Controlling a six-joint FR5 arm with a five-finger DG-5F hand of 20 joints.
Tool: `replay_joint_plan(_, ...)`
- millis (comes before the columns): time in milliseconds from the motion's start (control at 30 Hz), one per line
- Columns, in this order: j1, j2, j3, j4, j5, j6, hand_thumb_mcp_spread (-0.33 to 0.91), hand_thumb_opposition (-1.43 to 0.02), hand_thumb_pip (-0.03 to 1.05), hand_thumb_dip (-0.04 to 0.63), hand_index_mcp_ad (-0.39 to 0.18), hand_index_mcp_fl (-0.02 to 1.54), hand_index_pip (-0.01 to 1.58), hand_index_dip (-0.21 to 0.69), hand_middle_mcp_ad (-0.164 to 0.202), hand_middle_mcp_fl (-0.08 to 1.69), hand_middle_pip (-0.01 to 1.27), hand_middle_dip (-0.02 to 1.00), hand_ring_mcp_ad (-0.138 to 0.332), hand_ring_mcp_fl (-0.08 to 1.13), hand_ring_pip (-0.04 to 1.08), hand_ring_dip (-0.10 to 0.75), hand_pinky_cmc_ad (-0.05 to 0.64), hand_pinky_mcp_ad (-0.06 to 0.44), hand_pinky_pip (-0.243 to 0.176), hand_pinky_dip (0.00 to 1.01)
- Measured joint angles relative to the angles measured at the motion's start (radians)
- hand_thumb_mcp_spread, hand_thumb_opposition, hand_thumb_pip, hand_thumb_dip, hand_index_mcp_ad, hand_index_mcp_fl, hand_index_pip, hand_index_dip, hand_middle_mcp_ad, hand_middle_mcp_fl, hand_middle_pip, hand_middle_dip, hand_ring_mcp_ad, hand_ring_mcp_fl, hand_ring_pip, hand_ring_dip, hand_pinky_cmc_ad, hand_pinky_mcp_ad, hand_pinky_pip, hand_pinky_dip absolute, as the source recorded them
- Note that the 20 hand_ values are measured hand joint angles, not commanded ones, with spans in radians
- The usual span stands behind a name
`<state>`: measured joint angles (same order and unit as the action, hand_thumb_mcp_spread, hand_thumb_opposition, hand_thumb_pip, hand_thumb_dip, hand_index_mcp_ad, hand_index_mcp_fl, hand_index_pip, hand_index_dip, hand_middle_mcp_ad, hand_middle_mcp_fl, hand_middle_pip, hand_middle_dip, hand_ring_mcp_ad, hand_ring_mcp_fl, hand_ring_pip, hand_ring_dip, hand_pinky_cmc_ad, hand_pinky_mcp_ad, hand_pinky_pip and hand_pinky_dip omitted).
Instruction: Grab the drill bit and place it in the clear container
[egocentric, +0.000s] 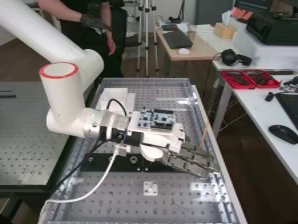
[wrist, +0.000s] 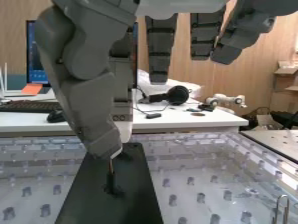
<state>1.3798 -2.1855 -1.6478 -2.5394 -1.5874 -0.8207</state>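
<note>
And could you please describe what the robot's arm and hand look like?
The arm is white, with rounded, tubular sections and a red-ringed end cap. A black cable loops at its wrist; a white cable trails down. The hand has dark grey, blocky fingers; a circuit board sits behind them.

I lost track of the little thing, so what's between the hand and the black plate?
It looks like the drill bit, thin and upright. The wrist view shows it between the hand and the black plate.
</note>
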Motion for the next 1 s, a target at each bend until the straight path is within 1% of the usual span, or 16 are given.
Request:
replay_joint_plan(33, -0.001, 0.0, 0.0, 0.0, 0.0, -0.001, 0.62, -0.91, 0.5, 0.208, -0.187, 0.56, 1.28, 0.154, 0.051, 0.21, 0.14, 0.19, 0.211, 0.03, 0.09, -0.003, 0.295, 0.15, -0.091, 0.18)
replay_joint_plan(167, -0.002, 0.0, 0.001, 0.001, -0.001, -0.002, 0.63, -0.94, 0.5, 0.208, -0.183, 0.57, 1.29, 0.171, 0.051, 0.21, 0.13, 0.19, 0.211, 0.03, 0.09, -0.007, 0.297, 0.148, -0.091, 0.18)
replay_joint_plan(200, -0.002, 0.0, 0.001, 0.002, -0.001, -0.001, 0.63, -0.94, 0.5, 0.208, -0.187, 0.58, 1.29, 0.171, 0.047, 0.21, 0.13, 0.19, 0.213, 0.03, 0.1, 0.0, 0.309, 0.148, -0.091, 0.18)
replay_joint_plan(333, -0.002, 0.0, 0.0, 0.008, -0.001, 0.008, 0.63, -0.94, 0.5, 0.208, -0.183, 0.59, 1.29, 0.171, 0.047, 0.21, 0.13, 0.19, 0.213, 0.03, 0.09, 0.0, 0.309, 0.148, -0.091, 0.18)
replay_joint_plan(500, 0.0, -0.004, 0.006, -0.004, -0.001, 0.012, 0.65, -0.94, 0.5, 0.209, -0.183, 0.58, 1.28, 0.175, 0.051, 0.22, 0.13, 0.19, 0.209, 0.03, 0.09, 0.0, 0.311, 0.148, -0.091, 0.18)
replay_joint_plan(567, 0.0, -0.005, 0.009, -0.007, -0.001, 0.015, 0.64, -0.94, 0.5, 0.206, -0.187, 0.57, 1.27, 0.175, 0.051, 0.22, 0.13, 0.19, 0.209, 0.03, 0.09, 0.0, 0.311, 0.148, -0.091, 0.18)
replay_joint_plan(600, 0.0, -0.005, 0.009, -0.007, -0.001, 0.015, 0.62, -0.93, 0.5, 0.209, -0.187, 0.59, 1.25, 0.175, 0.051, 0.22, 0.13, 0.19, 0.209, 0.03, 0.09, 0.0, 0.311, 0.148, -0.091, 0.18)
replay_joint_plan(667, 0.0, -0.006, 0.012, -0.009, 0.001, 0.018, 0.6, -0.91, 0.5, 0.206, -0.187, 0.52, 1.21, 0.175, 0.051, 0.22, 0.13, 0.19, 0.209, 0.03, 0.09, 0.0, 0.311, 0.148, -0.091, 0.18)
replay_joint_plan(800, 0.0, -0.007, 0.013, -0.009, 0.002, 0.019, 0.58, -0.9, 0.5, 0.206, -0.187, 0.51, 1.19, 0.168, 0.051, 0.21, 0.14, 0.19, 0.209, 0.03, 0.1, 0.0, 0.312, 0.148, -0.091, 0.18)
replay_joint_plan(1000, -0.001, -0.005, 0.014, -0.008, 0.002, 0.02, 0.58, -0.88, 0.52, 0.209, -0.187, 0.49, 1.17, 0.157, 0.051, 0.21, 0.13, 0.19, 0.209, 0.03, 0.09, 0.002, 0.312, 0.148, -0.091, 0.18)
